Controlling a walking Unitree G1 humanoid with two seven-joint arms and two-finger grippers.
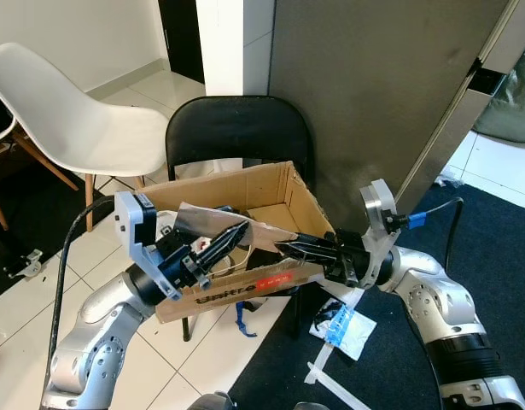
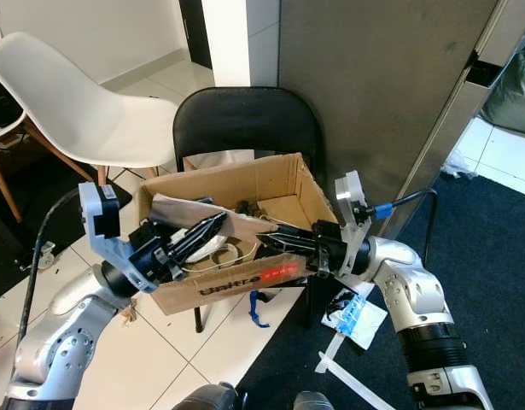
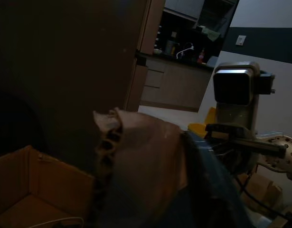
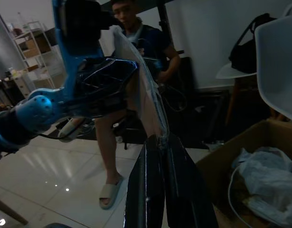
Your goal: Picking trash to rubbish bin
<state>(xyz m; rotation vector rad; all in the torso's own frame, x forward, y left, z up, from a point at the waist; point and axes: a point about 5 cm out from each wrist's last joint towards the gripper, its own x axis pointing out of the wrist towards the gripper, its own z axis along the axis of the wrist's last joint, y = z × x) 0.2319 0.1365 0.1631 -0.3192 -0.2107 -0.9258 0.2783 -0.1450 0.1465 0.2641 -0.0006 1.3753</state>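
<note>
Holding one thing together, both tools meet over the open brown cardboard box [image 1: 271,205] that sits on the black folding chair [image 1: 236,128]. The thing is a flat, torn piece of brown cardboard [image 1: 212,220]. The left tool [image 1: 232,237] has its black fingers clamped on one end of it. The right tool [image 1: 286,248] has its fingers pinched together on the other end. The piece hangs between the tools, just above the box. Near the right tool's arm, a white plastic wrapper [image 1: 343,329] lies on the dark carpet [image 1: 501,256]. A person [image 4: 136,57] stands behind the left tool.
</note>
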